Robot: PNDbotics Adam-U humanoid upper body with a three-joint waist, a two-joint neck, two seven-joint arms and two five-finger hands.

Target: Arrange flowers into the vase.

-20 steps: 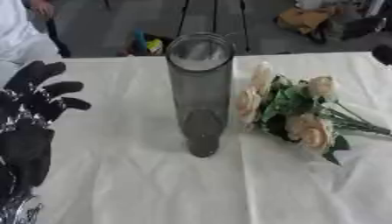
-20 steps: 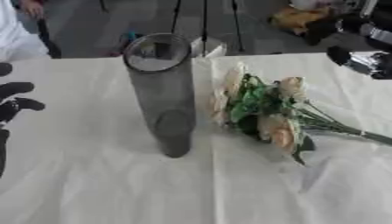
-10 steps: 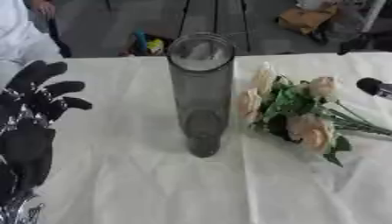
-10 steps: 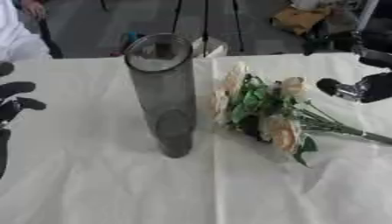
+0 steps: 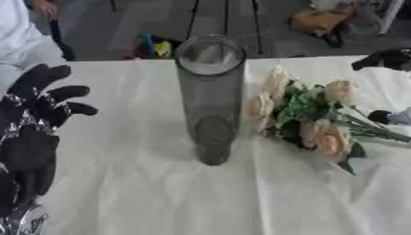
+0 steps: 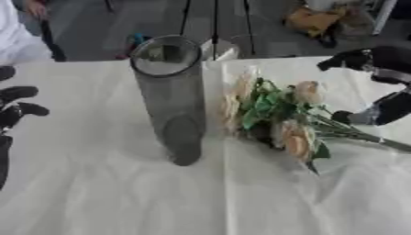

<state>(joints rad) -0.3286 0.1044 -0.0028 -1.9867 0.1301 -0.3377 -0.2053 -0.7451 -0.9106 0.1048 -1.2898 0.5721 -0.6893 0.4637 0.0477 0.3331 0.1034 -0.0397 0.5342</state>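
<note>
The right hand (image 6: pixel 377 87) hangs over the stems just right of the vase (image 6: pixel 170 98), fingers spread around them but closed on nothing. The flowers (image 6: pixel 277 117) lie on the worktop (image 6: pixel 241 197) beside the empty, upright vase, so nothing is arranged yet. The left hand (image 5: pixel 36 124) rests open, well left of the vase. The right eye view shows more of the reaching hand.

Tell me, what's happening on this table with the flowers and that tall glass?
A humanoid robot is about to put flowers into a vase. The tall clear glass cylinder vase stands upright and empty on the white tablecloth. The bunch of cream and peach roses with green leaves lies beside it. The right robot hand is open above the stems, not yet holding them. The left robot hand rests open at the left edge.
</note>
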